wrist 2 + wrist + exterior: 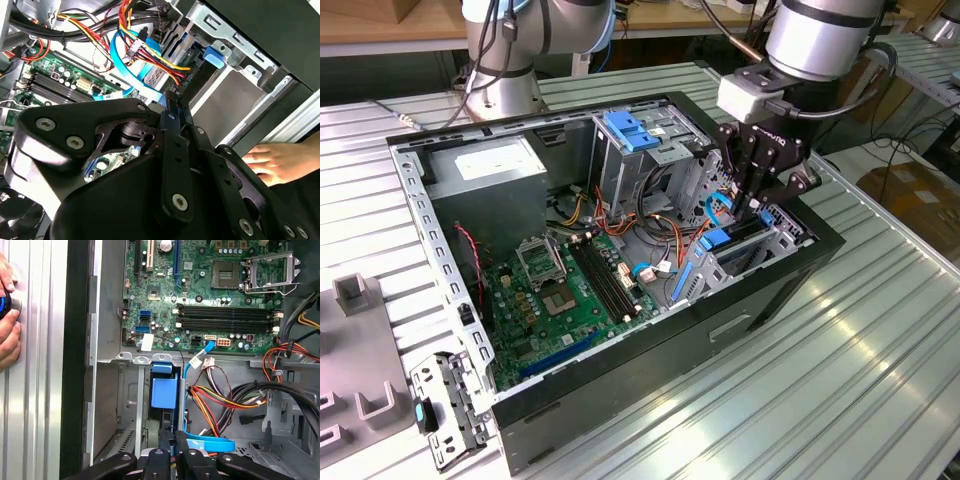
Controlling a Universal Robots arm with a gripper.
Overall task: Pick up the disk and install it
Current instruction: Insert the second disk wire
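The disk point(718, 240) stands on edge in the drive bay at the exterior view's right end of the open computer case point(620, 385). Its blue carrier point(162, 392) shows between the bay's grey rails in the first wrist view, and a blue carrier tab point(214, 55) shows in the second wrist view. My gripper point(748, 205) hangs straight over that bay, fingers pointing down. In both wrist views the black fingers point(167, 450) lie pressed together, tips point(172, 102) right by the carrier's end. Whether they touch it is hidden.
Bundled cables and a blue flat cable point(210, 444) hang close beside the bay. A green motherboard point(570, 290) covers the case floor, with a grey box point(485, 165) and a grey cage with a blue latch point(630, 130) behind. A person's hand point(280, 160) rests outside the case.
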